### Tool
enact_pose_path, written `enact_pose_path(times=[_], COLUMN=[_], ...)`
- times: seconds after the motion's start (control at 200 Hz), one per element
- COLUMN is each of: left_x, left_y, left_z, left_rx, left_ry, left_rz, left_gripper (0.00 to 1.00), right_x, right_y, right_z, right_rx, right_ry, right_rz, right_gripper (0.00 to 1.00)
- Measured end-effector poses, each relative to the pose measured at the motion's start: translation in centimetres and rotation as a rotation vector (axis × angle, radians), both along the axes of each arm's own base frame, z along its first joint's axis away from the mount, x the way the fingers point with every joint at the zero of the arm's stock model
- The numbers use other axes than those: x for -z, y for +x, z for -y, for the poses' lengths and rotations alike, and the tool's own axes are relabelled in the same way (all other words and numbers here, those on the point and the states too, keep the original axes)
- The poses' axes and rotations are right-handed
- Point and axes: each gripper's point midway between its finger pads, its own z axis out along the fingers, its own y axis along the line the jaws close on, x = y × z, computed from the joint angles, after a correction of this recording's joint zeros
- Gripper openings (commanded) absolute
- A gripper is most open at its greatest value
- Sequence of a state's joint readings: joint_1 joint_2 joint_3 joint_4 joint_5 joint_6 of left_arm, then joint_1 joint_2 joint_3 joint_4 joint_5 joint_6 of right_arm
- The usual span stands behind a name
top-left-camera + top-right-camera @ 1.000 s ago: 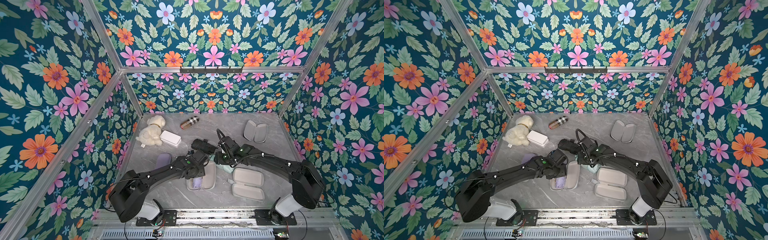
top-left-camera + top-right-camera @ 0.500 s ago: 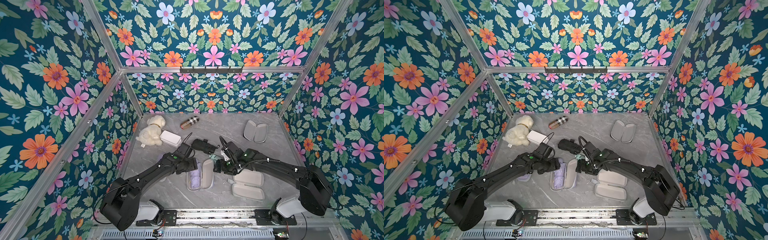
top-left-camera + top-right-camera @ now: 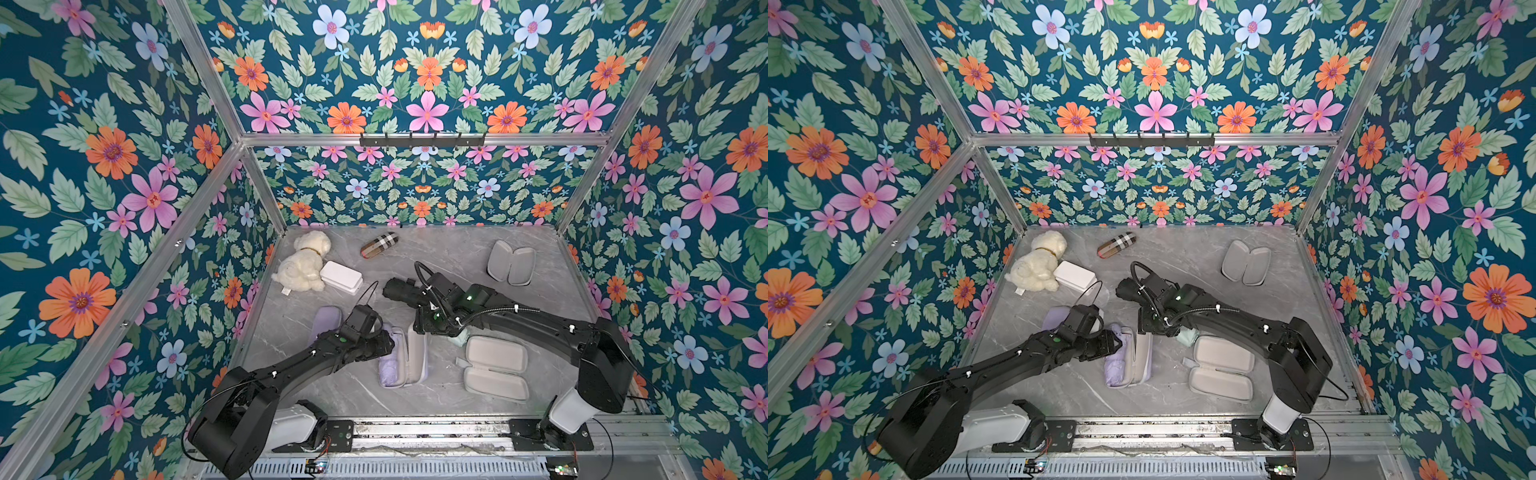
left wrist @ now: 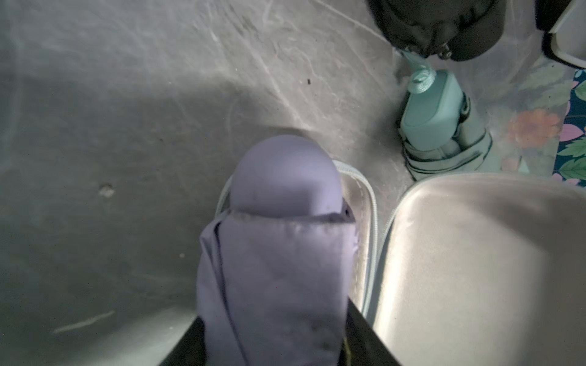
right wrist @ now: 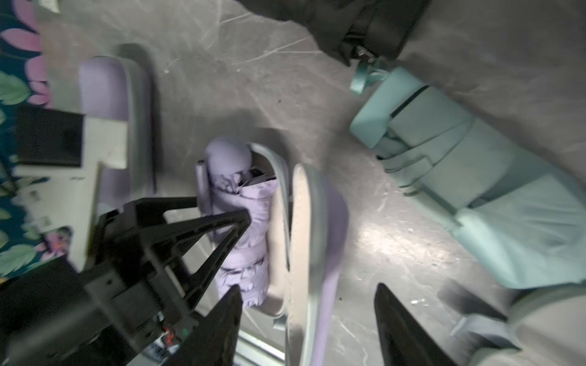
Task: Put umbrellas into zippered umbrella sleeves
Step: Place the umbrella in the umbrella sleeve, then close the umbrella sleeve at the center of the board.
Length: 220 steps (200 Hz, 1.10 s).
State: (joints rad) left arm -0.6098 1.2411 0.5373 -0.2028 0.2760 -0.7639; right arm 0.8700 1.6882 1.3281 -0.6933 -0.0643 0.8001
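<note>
On the tabletop [image 3: 465,257], one umbrella is seated and nothing I can see is zipped around it yet. Two sleeves lie splayed and empty: the near open sleeve [image 3: 496,355] just behind the right pincer [image 5: 307,286], and the far open sleeve [image 3: 500,259] well beyond it. A closed lavender case [image 3: 328,318] lies beside the left pincer [image 3: 385,343], its contents hidden.

The lavender sleeve [image 3: 415,353] lies below both pincers. Its raised lid stands between the right pincer's wide-spread jaws, and I see no contact. The lavender umbrella [image 4: 279,253] rests in that sleeve's base, straddled by the left pincer; whether the pincer squeezes it I cannot tell.

By my judgement this sleeve must still be shut and zipped. The mint umbrella [image 5: 459,177] just beside the right pincer and the black umbrella [image 3: 399,289] just beyond it also remain to be packed.
</note>
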Motion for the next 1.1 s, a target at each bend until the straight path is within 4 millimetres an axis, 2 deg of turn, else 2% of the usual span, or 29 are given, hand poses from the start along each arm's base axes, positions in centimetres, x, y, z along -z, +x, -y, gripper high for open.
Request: enact_pose_path(times=[0.11, 0.25, 0.325, 0.47, 0.7, 0.91, 0.985, 1.1], left_x=[-1.7, -2.5, -2.0, 0.2, 0.6, 0.7, 0.7, 0.7], left_y=[0.7, 1.2, 0.8, -0.9, -0.8, -1.0, -1.2, -1.2], left_z=[0.1, -2.0, -3.1, -3.3, -1.9, -0.7, -0.4, -0.2], left_rx=[-0.015, -0.074, -0.101, -0.104, -0.078, -0.057, -0.047, -0.049], left_ry=[-0.031, -0.037, -0.041, -0.056, -0.149, -0.208, -0.232, -0.254], left_rz=[0.018, 0.035, 0.031, -0.036, -0.025, -0.015, -0.015, -0.014], left_gripper=[0.77, 0.74, 0.69, 0.6, 0.53, 0.46, 0.41, 0.35], right_x=[1.0, 0.6, 0.7, 2.9, 2.7, -0.3, 0.8, 3.6], right_y=[-0.6, -2.0, -3.0, -4.4, -4.0, -4.2, -4.4, -4.3], right_z=[1.0, 2.3, 2.6, 2.9, -1.4, -6.3, -7.4, -7.3], right_rx=[-0.006, -0.007, 0.002, 0.029, -0.051, -0.19, -0.207, -0.179], right_ry=[-0.069, -0.042, 0.044, 0.159, 0.352, 0.457, 0.466, 0.442], right_rz=[-0.029, -0.044, -0.079, -0.186, -0.221, -0.143, -0.158, -0.198], right_gripper=[0.7, 0.73, 0.75, 0.76, 0.76, 0.76, 0.75, 0.74])
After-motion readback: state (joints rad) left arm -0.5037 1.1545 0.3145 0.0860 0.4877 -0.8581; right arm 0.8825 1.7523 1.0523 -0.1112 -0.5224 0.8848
